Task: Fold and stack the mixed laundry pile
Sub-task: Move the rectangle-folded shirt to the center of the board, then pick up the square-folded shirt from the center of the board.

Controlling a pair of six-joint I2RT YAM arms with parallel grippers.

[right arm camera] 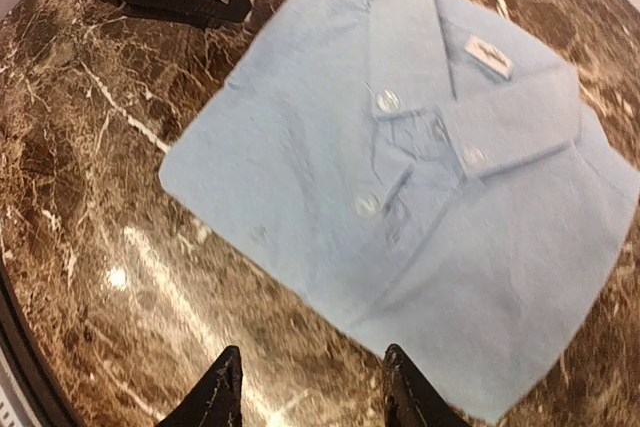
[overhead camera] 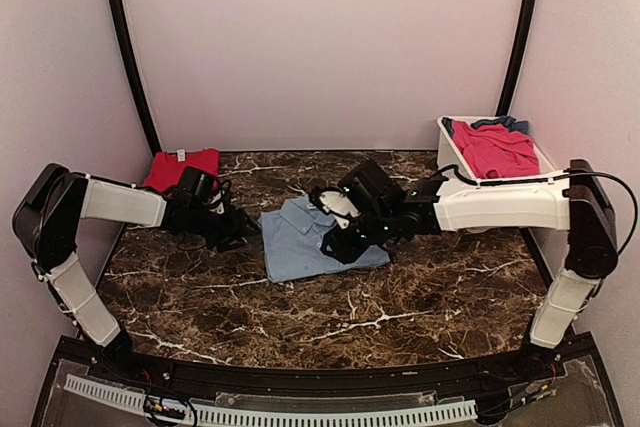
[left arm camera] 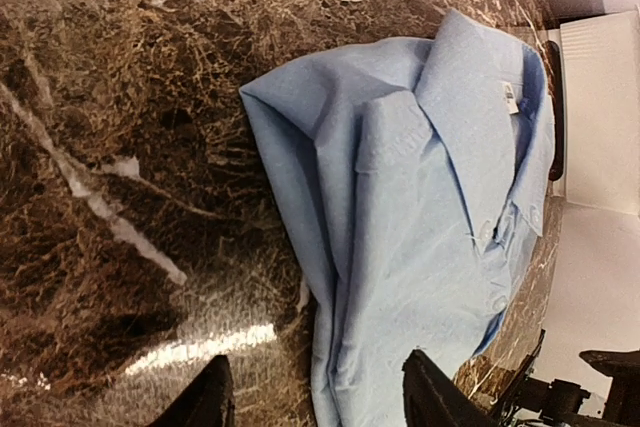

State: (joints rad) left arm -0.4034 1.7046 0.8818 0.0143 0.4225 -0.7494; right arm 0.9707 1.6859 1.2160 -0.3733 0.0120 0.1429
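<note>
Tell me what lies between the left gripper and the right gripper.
The folded light-blue shirt, on the marble table. The left gripper is at its left edge, the right gripper over its right part. The top external view shows it.

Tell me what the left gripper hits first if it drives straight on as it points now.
The light-blue collared shirt: its folded edge lies right ahead of the left gripper, in line with its open jaws. Whether the tips would catch the cloth or skim over it, I cannot tell.

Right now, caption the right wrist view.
Right gripper open over the folded light-blue shirt on the marble table.
</note>
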